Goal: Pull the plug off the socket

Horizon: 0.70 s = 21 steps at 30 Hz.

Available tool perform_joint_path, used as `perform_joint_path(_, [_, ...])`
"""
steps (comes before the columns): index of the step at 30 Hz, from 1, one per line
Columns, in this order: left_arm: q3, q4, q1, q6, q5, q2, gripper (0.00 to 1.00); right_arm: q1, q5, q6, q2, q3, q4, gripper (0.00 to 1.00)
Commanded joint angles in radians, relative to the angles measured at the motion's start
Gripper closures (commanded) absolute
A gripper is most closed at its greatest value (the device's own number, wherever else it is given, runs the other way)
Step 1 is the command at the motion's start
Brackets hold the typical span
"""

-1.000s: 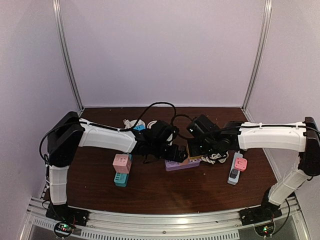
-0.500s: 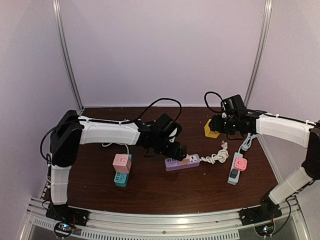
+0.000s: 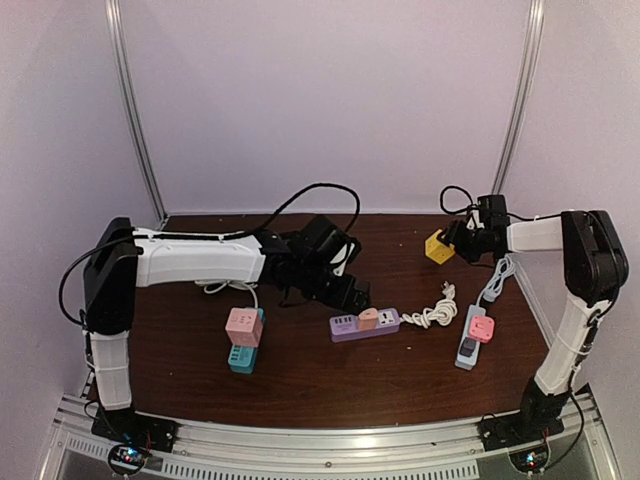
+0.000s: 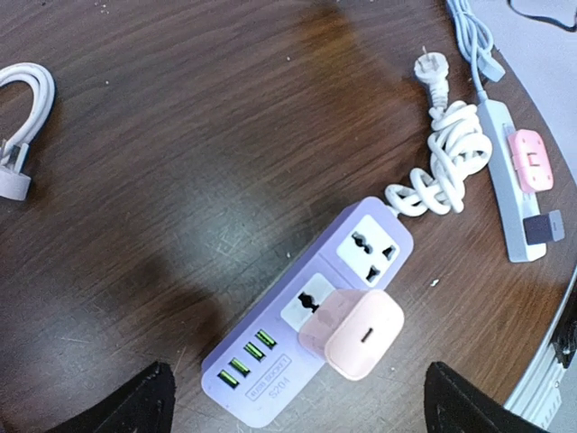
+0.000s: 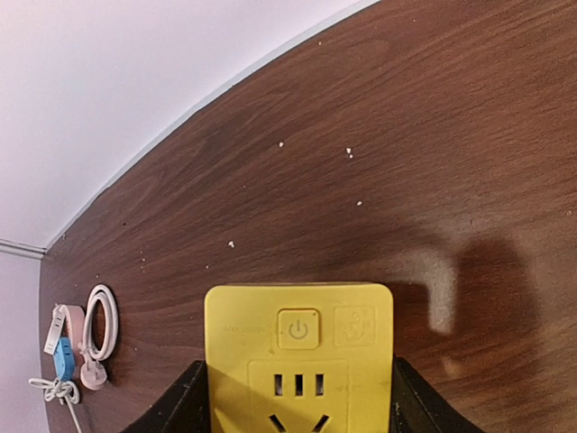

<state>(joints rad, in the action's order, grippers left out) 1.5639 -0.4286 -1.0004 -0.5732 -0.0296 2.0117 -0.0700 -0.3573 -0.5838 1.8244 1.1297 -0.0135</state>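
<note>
**Pink plug seated in lavender strip; left jaws wide, right jaws on yellow cube**

Pink plug [image 4: 356, 336] sits in the middle outlet of the lavender power strip [image 4: 270, 374], which lies flat near the centre of the table [image 4: 180, 135]. White coiled cord [image 4: 442, 167] trails from the strip's far end.

Left arm reaches from its base across to mid-table, wrist tipped down. Left gripper [image 4: 297, 406] hangs above the strip, fingers spread wide apart, one to each side, touching nothing.

Right arm stands tall at the right edge, forearm folded back toward the far right corner. Right gripper [image 5: 297, 397] is clamped on the yellow cube socket [image 5: 297, 334], a finger pressed against each side face.
</note>
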Motion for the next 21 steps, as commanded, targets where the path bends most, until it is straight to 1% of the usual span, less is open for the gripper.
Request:
perform_joint_path(1, [-0.031,0.022,0.007,0.008,0.007,-0.073,0.02,0.051,-0.134,-0.037,0.045,0.043,-0.129,0.78])
perform_joint_path(7, [-0.041,0.025,0.006,0.009,0.015,-0.083,0.02,0.121,-0.217,-0.076,0.088,0.006,-0.194,0.68])
perform_joint_path(10, [-0.041,0.031,0.007,0.008,0.014,-0.083,0.02,0.141,-0.234,-0.074,0.1,-0.006,-0.192,0.63])
perform_joint_path(15, [-0.045,0.035,0.006,0.003,0.015,-0.085,0.02,0.161,-0.24,-0.052,0.102,-0.019,-0.163,0.51])
perform_joint_path(21, [-0.054,0.042,0.003,-0.003,0.015,-0.086,0.02,0.17,-0.237,-0.028,0.1,-0.023,-0.128,0.45])
